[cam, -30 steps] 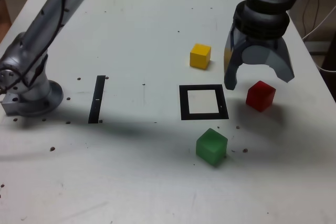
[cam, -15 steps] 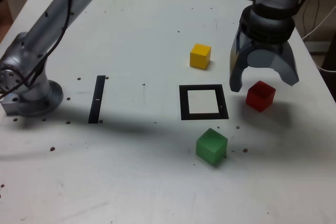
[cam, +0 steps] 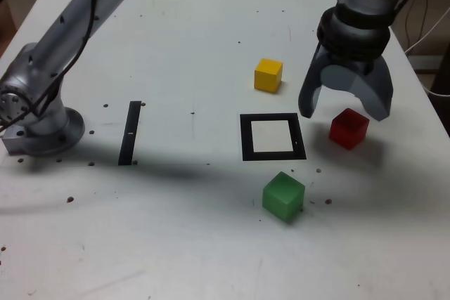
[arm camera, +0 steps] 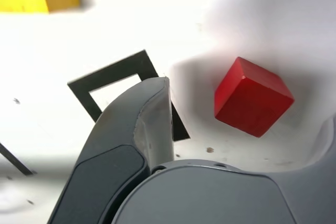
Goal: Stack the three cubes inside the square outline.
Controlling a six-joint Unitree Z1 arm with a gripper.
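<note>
Red cube (cam: 349, 128) glossy, sharp-edged, flat on white table (cam: 176, 47), gripper (cam: 342, 113) spread wide above it

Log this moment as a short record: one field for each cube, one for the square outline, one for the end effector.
red cube: on the table, at the exterior view's right of the outline, not inside it
yellow cube: on the table, beyond the outline, apart from it
green cube: on the table, nearer the camera than the outline, outside it
square outline: nothing inside, white centre bare
end effector: open, pointing down, poised over the red cube, holding nothing
stack: not started
</note>
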